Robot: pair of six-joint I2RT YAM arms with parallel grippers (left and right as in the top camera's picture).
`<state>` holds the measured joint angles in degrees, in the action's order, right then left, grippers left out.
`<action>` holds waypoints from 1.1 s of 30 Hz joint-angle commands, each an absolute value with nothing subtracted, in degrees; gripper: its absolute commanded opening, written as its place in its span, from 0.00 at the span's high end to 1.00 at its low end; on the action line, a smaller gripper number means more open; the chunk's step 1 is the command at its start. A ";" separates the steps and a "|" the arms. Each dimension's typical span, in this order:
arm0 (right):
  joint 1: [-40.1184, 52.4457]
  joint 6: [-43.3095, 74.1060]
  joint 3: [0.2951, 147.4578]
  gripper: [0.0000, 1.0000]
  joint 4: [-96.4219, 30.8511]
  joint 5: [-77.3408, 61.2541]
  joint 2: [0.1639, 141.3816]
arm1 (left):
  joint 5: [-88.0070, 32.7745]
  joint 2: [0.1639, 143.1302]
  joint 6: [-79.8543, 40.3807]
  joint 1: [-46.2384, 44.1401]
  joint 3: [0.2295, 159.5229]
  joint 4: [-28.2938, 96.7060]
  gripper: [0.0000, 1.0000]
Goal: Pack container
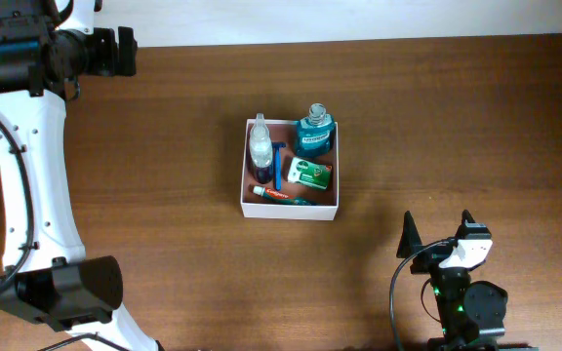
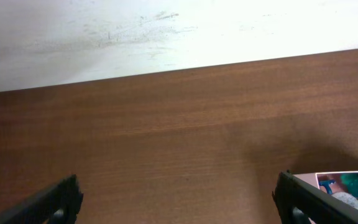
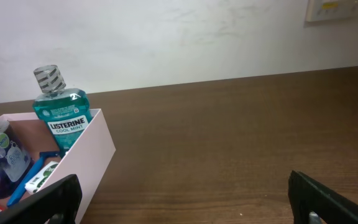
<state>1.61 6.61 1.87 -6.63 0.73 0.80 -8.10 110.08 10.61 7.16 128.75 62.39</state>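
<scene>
While both arms stood well apart from it, the container (image 1: 291,209) sat mid-table (image 1: 476,117), holding a mouthwash bottle (image 1: 315,132), a green packet (image 1: 308,174), a toothpaste tube (image 1: 276,194) and a clear bottle (image 1: 260,146). My left pincer (image 2: 178,182), far left, gaped wide and empty; my right pincer (image 3: 184,180), at the near edge, likewise.

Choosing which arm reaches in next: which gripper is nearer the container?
Right. In the overhead view, the right gripper sits below-right of the container; the left gripper is farther off, at upper left.
</scene>
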 commanded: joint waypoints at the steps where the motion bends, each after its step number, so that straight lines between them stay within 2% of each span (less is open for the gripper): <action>1: 2.20 6.28 1.32 0.02 -6.61 0.62 0.19 | -8.08 109.38 9.87 7.03 129.21 62.26 0.00; 8: 2.20 6.28 1.32 0.02 -6.61 0.62 0.19 | -8.05 105.91 9.87 4.05 129.21 62.28 0.01; 20: 2.20 6.28 1.32 0.02 -6.61 0.60 0.19 | -7.66 84.12 9.89 1.83 127.24 66.70 0.01; 28: 2.20 6.28 1.32 0.01 -6.61 0.62 0.19 | -7.68 65.06 9.89 1.17 110.89 68.05 0.01; 33: 2.20 6.28 1.32 0.01 -6.61 0.62 0.19 | -7.88 49.63 9.89 1.17 91.42 60.42 0.01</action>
<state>1.65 6.28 1.85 -6.59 0.71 0.78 -8.05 58.22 10.44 1.34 101.86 64.10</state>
